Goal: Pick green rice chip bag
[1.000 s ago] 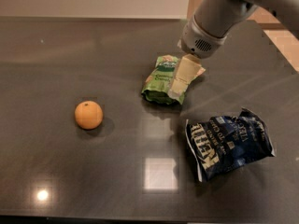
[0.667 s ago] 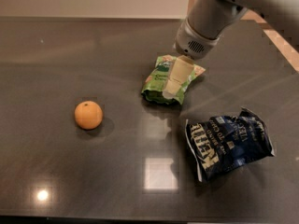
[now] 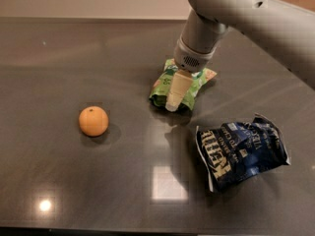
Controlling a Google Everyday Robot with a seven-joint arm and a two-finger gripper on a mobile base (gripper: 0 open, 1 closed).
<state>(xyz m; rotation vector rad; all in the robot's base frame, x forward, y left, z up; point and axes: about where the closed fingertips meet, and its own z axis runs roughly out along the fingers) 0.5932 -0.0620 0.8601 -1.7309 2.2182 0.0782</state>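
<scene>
The green rice chip bag (image 3: 160, 88) lies crumpled on the dark table (image 3: 69, 53), a little right of centre. My gripper (image 3: 173, 101) hangs from the grey arm (image 3: 236, 9) that comes in from the upper right. It is directly over the middle of the bag, with its pale tip down at the bag's front part. The gripper hides part of the bag.
A larger dark blue chip bag (image 3: 241, 149) lies at the lower right, close to the green bag. An orange (image 3: 93, 121) sits to the left. Bright light reflections show on the table's front part.
The gripper has moved left and down, from the bag's right edge to over its middle. The bag, orange and blue bag have not moved.
</scene>
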